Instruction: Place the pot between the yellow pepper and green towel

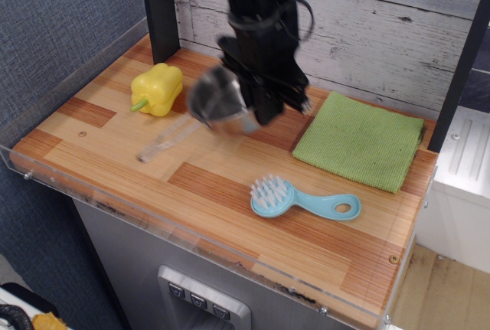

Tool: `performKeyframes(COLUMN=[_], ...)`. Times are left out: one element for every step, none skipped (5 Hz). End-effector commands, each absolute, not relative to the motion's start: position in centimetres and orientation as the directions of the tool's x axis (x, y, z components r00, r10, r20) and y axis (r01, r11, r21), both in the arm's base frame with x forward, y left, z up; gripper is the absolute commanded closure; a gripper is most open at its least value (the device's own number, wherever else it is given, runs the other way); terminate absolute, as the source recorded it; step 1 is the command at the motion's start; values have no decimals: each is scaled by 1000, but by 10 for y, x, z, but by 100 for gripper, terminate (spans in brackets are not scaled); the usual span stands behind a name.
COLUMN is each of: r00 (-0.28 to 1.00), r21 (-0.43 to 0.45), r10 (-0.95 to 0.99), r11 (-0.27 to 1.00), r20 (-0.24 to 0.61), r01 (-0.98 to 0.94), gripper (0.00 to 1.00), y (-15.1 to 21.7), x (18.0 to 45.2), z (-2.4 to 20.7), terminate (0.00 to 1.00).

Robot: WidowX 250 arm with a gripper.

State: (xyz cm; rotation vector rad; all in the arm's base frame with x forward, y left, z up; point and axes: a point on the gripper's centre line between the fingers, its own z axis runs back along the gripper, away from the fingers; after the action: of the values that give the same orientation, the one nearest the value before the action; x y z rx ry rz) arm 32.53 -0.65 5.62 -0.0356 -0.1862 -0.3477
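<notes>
The shiny steel pot [218,102] is tilted and motion-blurred, low over the wooden table between the yellow pepper [157,89] at the back left and the green towel [360,138] at the right. Its thin wire handle [164,140] points toward the front left. My black gripper [256,104] comes down from above and is shut on the pot's right rim. I cannot tell whether the pot touches the table.
A light-blue brush with white bristles [302,200] lies in front of the towel. A black post [161,8] stands behind the pepper. A clear plastic rim [69,184] edges the table at the left and front. A white plank wall [367,24] is behind.
</notes>
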Motion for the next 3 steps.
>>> performKeyframes(r00=[894,899,899], r21=[-1,-12,-23], r10=[-376,-379,-385], r11=[922,920,917], r20=[242,219,206], r01=[388,391,398], gripper=[100,100,100], y=[-2,-1,2], x=[356,358,356], z=[49,46,46], terminate=[0,0,0])
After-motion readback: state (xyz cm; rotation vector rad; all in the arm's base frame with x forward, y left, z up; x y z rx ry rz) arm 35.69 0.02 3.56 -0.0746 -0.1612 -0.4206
